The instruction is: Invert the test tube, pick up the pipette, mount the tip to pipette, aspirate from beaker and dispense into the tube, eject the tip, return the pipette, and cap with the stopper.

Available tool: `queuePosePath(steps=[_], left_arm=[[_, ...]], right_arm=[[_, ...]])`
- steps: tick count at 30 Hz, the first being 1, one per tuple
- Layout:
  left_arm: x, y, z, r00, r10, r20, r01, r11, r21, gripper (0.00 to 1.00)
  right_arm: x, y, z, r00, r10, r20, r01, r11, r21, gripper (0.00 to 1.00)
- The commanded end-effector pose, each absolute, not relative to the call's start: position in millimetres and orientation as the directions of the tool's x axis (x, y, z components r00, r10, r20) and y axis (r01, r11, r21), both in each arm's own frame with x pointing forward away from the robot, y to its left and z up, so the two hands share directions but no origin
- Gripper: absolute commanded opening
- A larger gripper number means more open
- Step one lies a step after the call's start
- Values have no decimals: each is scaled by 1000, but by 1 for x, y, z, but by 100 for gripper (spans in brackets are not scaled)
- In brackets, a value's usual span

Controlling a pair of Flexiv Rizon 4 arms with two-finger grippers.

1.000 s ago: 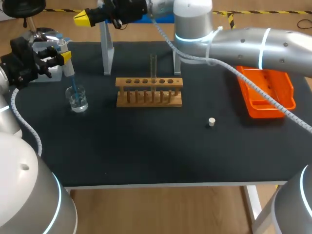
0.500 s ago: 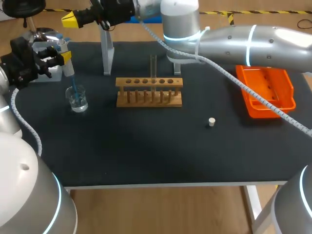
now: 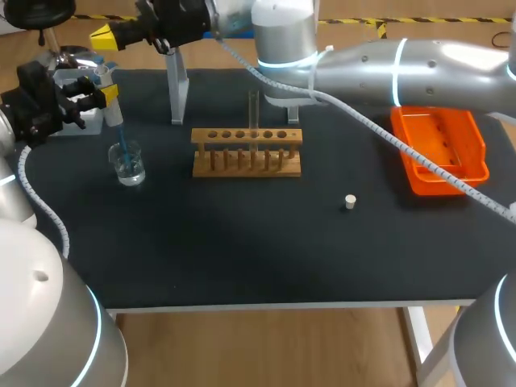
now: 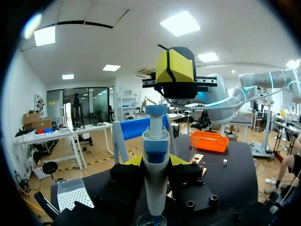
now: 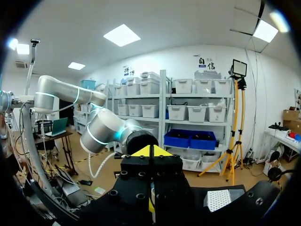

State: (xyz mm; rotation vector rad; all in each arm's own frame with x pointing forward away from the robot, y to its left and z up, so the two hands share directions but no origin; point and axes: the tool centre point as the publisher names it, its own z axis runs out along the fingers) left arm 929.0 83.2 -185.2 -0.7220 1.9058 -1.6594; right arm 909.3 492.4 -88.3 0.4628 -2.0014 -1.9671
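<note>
Grips pipette in left gripper at table's left rear, yellow fingers pressed on its body from both sides. Holds it near upright: long axis vertical with a slight lean, plunger end up, blue tip pointing down into beaker. From left wrist view, rises straight between the fingers, beaker rim right under it. Hangs right gripper above the table's rear left edge, higher than and behind the pipette's top, yellow tips pressed together on nothing, pointing left on a level axis. Stands test tube upright in wooden rack mid-table, long axis vertical. Leaves stopper lying on the mat, right and front of rack, well apart from it. Orange tray at right.
</note>
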Motion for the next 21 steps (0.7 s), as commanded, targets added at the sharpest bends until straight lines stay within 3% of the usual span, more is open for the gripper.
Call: queuePosePath(steps=[1,21], left_arm=[[929,83,-185,-729,-683,-33,-62,113,-992,0],[929,83,-185,-729,-683,-33,-62,113,-992,0]], right_arm=[[916,500,-92,-897,-442,-10,-19,16,1000,0],[919,509,-107,-896,-443,22,10,30,999,0]])
